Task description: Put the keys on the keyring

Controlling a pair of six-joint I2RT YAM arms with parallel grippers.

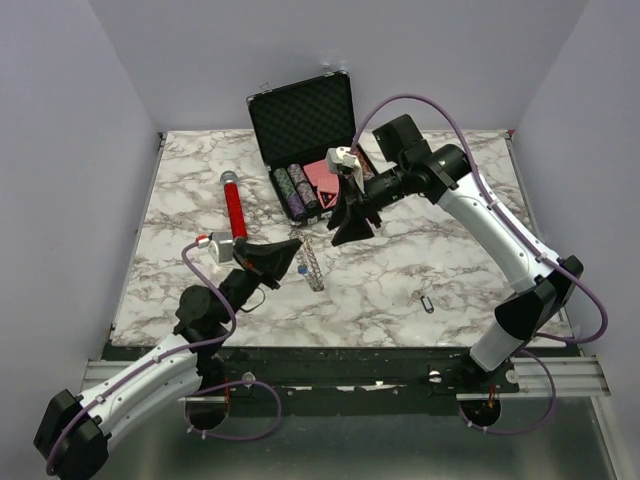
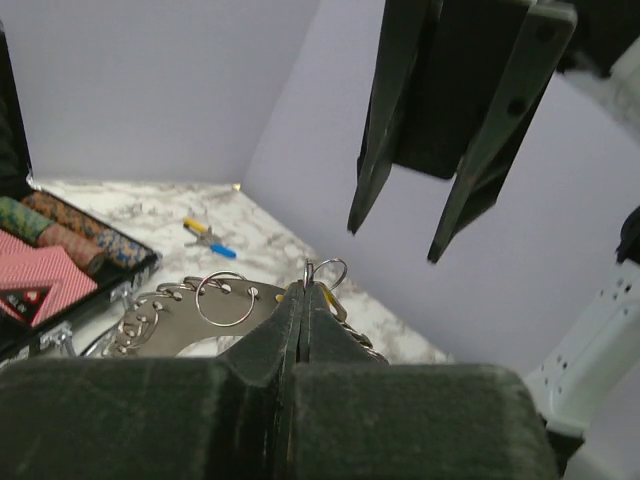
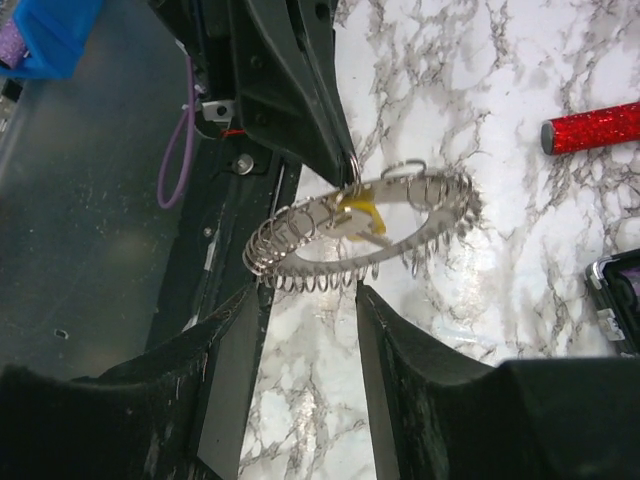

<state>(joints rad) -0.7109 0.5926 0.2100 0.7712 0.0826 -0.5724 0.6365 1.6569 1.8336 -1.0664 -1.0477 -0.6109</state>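
The keyring (image 1: pixel 312 262) is a flat silver ring fringed with many small rings. It hangs tilted above the table in the right wrist view (image 3: pixel 300 222) and shows in the left wrist view (image 2: pixel 170 315). My left gripper (image 1: pixel 290 262) is shut on a small ring at its rim, beside a yellow tag (image 3: pixel 360 212). My right gripper (image 3: pixel 305 290) is open and empty, just above the keyring; it also shows in the top view (image 1: pixel 350 228). A black-tagged key (image 1: pixel 427 301) lies on the table at the right. Yellow- and blue-tagged keys (image 2: pixel 208 238) lie further back.
An open black case (image 1: pixel 305 130) with poker chips and red cards stands at the back middle. A red glitter stick (image 1: pixel 234 207) lies left of it. The table's near edge and dark rail run below the keyring (image 3: pixel 230 200).
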